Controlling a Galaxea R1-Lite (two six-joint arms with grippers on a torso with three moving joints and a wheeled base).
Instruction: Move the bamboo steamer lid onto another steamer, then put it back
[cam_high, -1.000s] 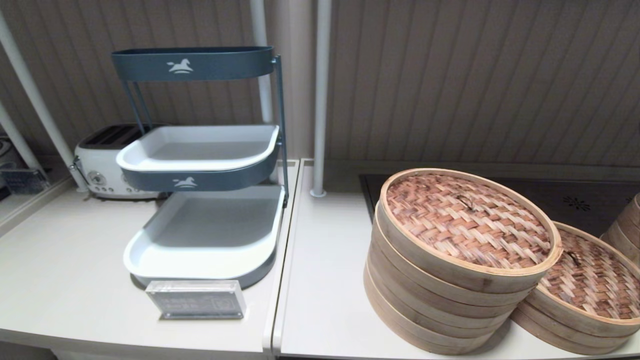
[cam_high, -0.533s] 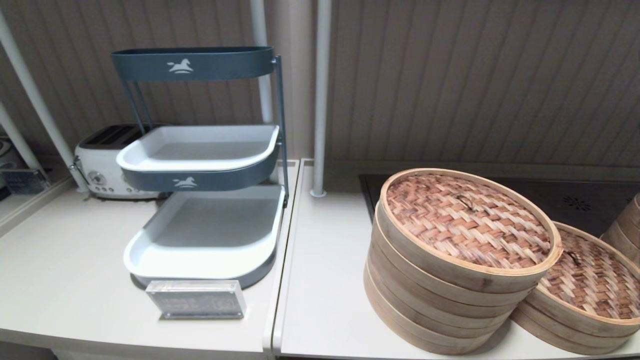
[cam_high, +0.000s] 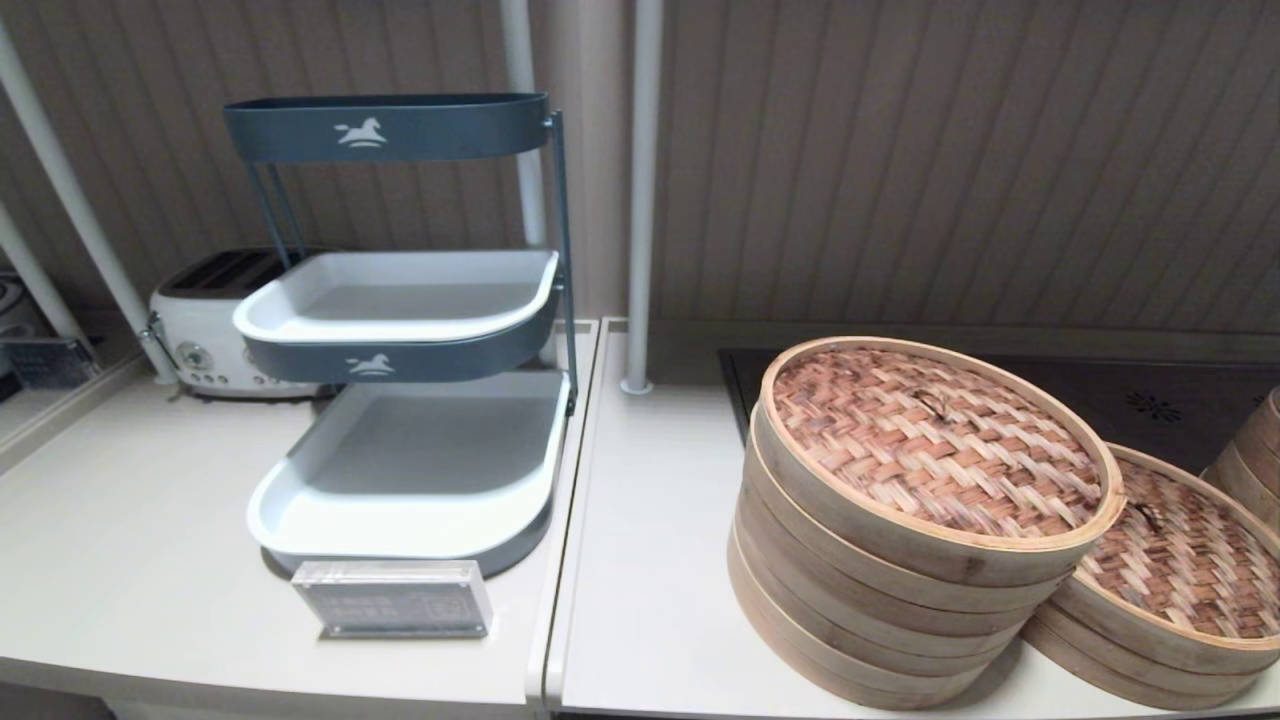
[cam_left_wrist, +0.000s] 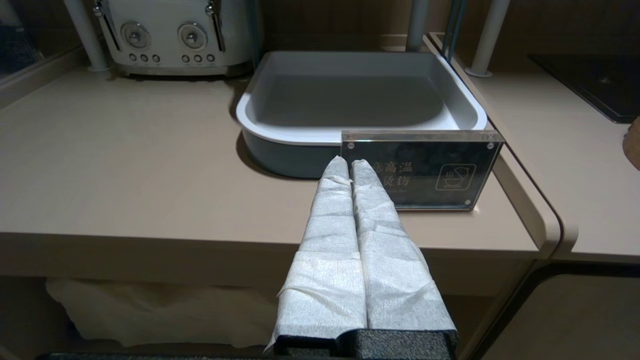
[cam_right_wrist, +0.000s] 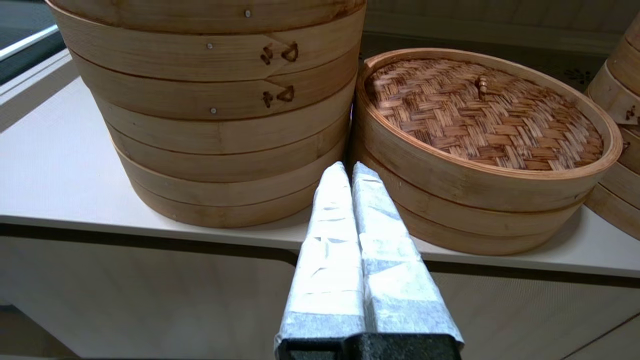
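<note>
The bamboo steamer lid (cam_high: 935, 440), woven reddish-tan with a small loop handle, sits slightly tilted on top of the tall stack of tiers (cam_high: 860, 620). Touching that stack on its right stands another steamer (cam_high: 1170, 570), low and wide, with its own woven lid (cam_right_wrist: 480, 110). My right gripper (cam_right_wrist: 348, 168) is shut and empty. It hangs in front of the counter edge and points at the gap between the two steamers. My left gripper (cam_left_wrist: 349, 162) is shut and empty in front of the left counter, near the acrylic sign (cam_left_wrist: 420, 170). Neither gripper shows in the head view.
A three-tier blue and white tray rack (cam_high: 400, 300) stands on the left counter, with a white toaster (cam_high: 200, 330) behind it and the acrylic sign (cam_high: 392, 598) in front. A third steamer (cam_high: 1250, 450) is at the far right. A black cooktop (cam_high: 1150, 400) lies behind the steamers, and white poles (cam_high: 640, 200) rise at the back.
</note>
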